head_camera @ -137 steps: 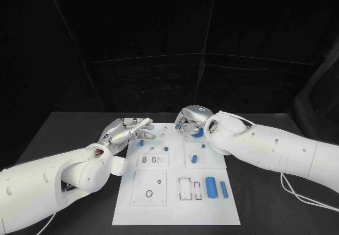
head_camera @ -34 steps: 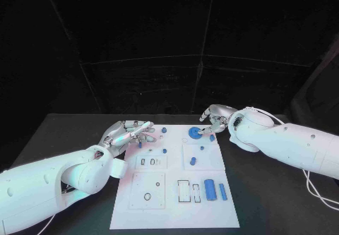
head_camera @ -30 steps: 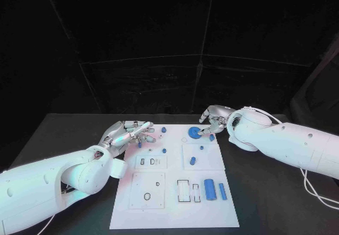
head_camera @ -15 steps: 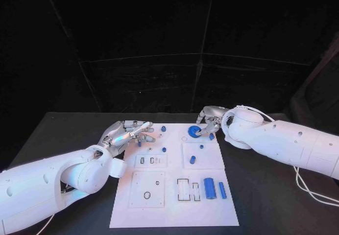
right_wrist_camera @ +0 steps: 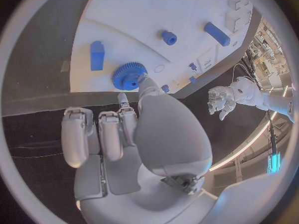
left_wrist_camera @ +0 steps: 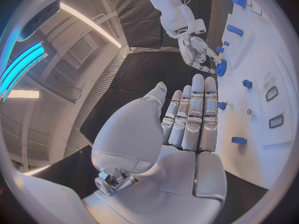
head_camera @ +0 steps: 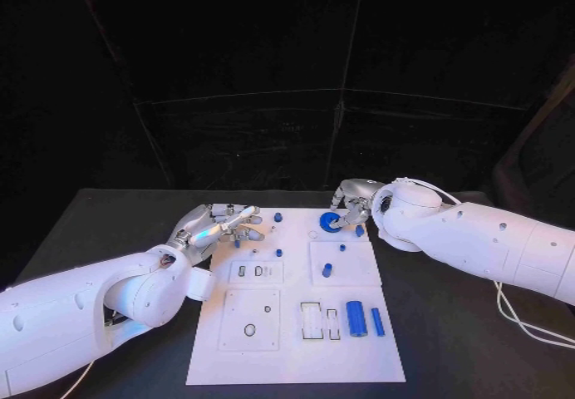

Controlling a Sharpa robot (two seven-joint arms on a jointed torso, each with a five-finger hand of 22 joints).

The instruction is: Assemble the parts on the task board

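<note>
right hand (head_camera: 350,208) is at the blue gear (head_camera: 328,222), not yet seated; left hand (head_camera: 223,226) open, empty; loose parts (head_camera: 357,318) remain.

Right hand (head_camera: 350,204) covers edge of blue gear (head_camera: 327,222); grip on it unclear.

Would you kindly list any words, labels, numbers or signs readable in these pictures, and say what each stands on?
None can be read. The task board carries only outlined slots and holes, without lettering. The blue parts, such as the gear, and both arms and hands show no legible marks.
</note>
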